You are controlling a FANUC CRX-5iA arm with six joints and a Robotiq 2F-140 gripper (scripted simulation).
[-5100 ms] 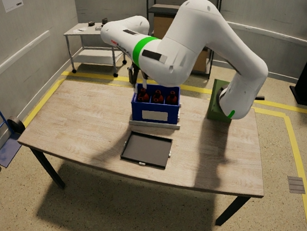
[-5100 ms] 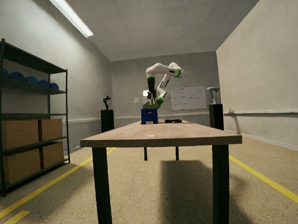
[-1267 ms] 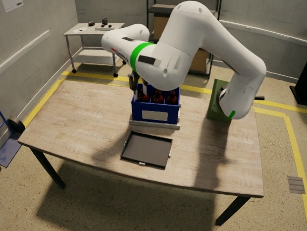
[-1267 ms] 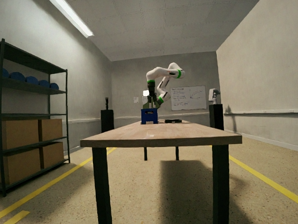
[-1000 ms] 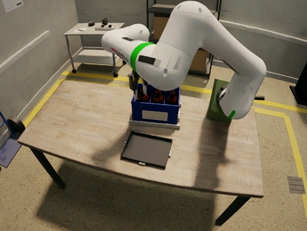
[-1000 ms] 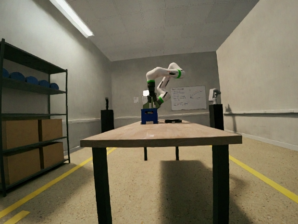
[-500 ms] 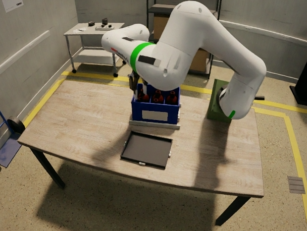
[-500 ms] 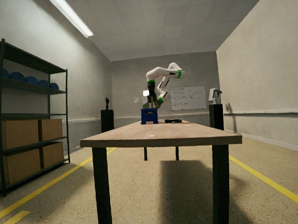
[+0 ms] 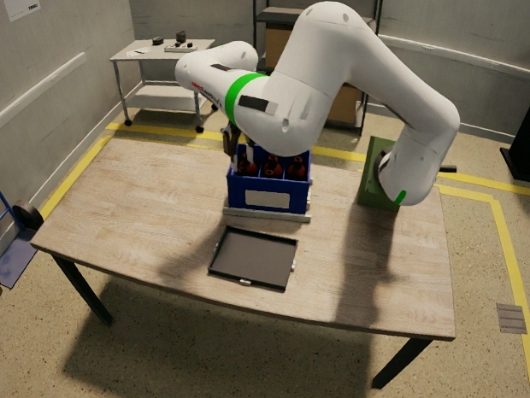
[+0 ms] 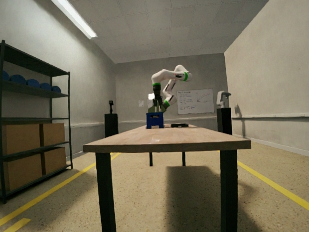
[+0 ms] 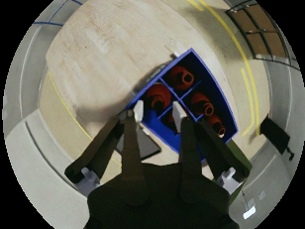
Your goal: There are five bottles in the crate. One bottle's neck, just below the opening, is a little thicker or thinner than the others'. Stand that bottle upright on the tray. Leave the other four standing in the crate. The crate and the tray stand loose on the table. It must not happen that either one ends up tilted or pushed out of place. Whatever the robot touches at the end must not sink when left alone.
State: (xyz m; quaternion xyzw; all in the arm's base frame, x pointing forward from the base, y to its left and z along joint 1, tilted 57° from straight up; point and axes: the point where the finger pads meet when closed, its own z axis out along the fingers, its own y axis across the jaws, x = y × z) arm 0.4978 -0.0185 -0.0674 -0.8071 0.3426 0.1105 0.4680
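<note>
The blue crate stands mid-table on a pale board and holds brown-red bottles; I see two of them in the front row, and three in the back row. The dark tray lies empty in front of the crate. My gripper hangs over the crate's front left corner, fingers pointing down, partly open with nothing between them. In the wrist view the gripper sits just above the crate, with a bottle top below the gap between the fingers. In the exterior view the fingertips are at about the crate's rim.
The arm's green base block stands on the table to the right of the crate. A cart and a shelf with boxes stand behind the table. The tray's rim has small handles.
</note>
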